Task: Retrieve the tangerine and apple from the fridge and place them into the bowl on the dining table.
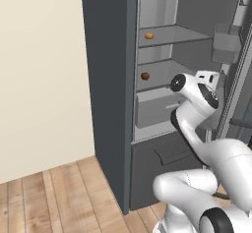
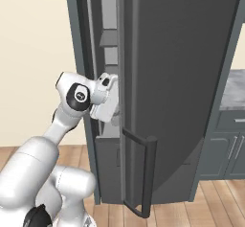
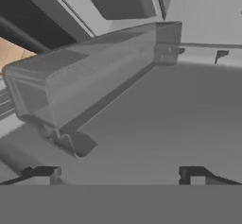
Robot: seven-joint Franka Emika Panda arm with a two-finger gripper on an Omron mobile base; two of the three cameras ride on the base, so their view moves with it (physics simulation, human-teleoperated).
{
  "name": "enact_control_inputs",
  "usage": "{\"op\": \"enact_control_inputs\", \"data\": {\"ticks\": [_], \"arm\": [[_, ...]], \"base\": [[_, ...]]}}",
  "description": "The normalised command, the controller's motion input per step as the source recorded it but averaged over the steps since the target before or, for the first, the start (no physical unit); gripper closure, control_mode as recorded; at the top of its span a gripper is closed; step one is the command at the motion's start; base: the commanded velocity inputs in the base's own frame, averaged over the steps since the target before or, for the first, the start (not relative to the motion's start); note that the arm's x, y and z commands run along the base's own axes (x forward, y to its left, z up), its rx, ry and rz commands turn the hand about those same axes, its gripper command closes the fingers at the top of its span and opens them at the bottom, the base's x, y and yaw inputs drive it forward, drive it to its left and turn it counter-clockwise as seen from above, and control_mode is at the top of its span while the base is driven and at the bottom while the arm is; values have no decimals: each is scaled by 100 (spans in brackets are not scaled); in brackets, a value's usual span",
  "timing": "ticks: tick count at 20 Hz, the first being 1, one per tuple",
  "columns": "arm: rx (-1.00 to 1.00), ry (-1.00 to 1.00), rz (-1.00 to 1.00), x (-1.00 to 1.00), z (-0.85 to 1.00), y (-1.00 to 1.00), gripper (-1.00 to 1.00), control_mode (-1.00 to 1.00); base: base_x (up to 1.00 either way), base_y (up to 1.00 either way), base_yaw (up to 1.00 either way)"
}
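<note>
The fridge [image 1: 108,79] stands open, its door [image 2: 182,77] swung out to the right. On an upper light grey shelf lies the bright orange tangerine [image 1: 149,36]. One shelf lower sits the dark reddish-brown apple [image 1: 145,75]. My gripper [image 3: 118,175] is open, its two fingertips [image 3: 43,173] wide apart with nothing between them. The white hand [image 1: 207,77] is inside the fridge opening, to the right of the apple and close to the inner side of the door. It faces a grey door bin [image 3: 85,86]. The bowl and the dining table are out of view.
A grey drawer [image 1: 155,109] sits below the apple's shelf. Another door bin [image 1: 226,47] hangs above the hand. The door's black bar handle [image 2: 150,173] juts out low. Grey cabinets [image 2: 229,144] stand to the right; wooden floor [image 1: 49,197] lies to the left.
</note>
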Motion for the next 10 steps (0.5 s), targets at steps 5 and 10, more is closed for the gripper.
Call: {"op": "enact_control_inputs", "data": {"ticks": [5,10], "arm": [[-2,1,-3,-17,-1,-61,-100,-100],[0,0,-11,-75,-7,-97,-100,-100]], "base": [[0,0,0],[0,0,0]]}}
